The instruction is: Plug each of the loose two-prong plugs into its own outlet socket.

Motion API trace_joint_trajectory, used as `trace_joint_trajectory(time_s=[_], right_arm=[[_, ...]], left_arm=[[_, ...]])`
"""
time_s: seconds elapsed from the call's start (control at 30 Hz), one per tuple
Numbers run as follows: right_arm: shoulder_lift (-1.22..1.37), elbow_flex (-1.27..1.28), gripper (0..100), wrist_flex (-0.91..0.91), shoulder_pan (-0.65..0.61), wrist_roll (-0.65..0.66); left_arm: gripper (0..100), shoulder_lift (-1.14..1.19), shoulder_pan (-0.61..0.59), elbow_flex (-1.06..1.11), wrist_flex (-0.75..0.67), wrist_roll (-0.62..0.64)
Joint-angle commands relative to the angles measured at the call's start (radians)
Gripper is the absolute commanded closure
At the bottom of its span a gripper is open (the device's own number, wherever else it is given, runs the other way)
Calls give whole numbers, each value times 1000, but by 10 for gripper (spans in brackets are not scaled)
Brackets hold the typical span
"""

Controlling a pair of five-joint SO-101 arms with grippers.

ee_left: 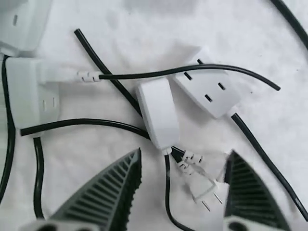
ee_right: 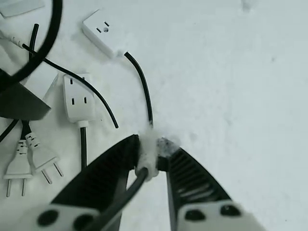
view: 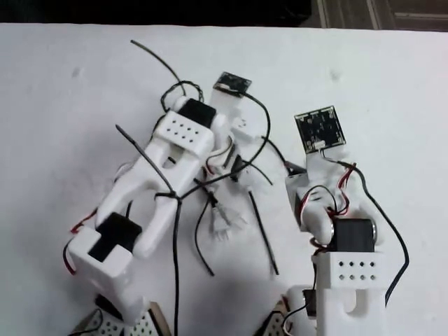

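A loose white two-prong plug (ee_left: 199, 185) lies flat on the table between the fingers of my open left gripper (ee_left: 185, 156), touching neither. Past it lie a white socket block (ee_left: 207, 89) with its slots facing up and a smooth white block (ee_left: 158, 113) on a black cord. My right gripper (ee_right: 153, 144) is shut on a white plug (ee_right: 148, 153) with a black cable, held just above the table. Farther off I see two sockets (ee_right: 77, 98) (ee_right: 101, 31) and two loose plugs (ee_right: 19, 166) (ee_right: 44, 159) side by side. From above, the plugs (view: 222, 225) lie between the arms.
Black cords (view: 262, 234) cross the white table (view: 392, 70) between both arms and loop over the sockets. Another white socket block (ee_left: 29, 96) lies to one side with a plug body (ee_left: 60, 74) against it. The table's far and outer parts are bare.
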Motion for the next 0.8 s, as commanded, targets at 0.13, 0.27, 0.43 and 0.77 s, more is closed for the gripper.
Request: trace_joint_trajectory(time_s=[0.13, 0.27, 0.43, 0.77], right_arm=[[-8, -43, 981, -7, 10, 11], [-8, -43, 981, -7, 12, 11], [-8, -43, 981, -7, 12, 11], [-10, -35, 981, -7, 12, 11]], left_arm=[[723, 147, -35, 11, -141, -3], [836, 251, -79, -32, -170, -5], [967, 255, -71, -137, -29, -5], [978, 137, -2, -258, 262, -5]])
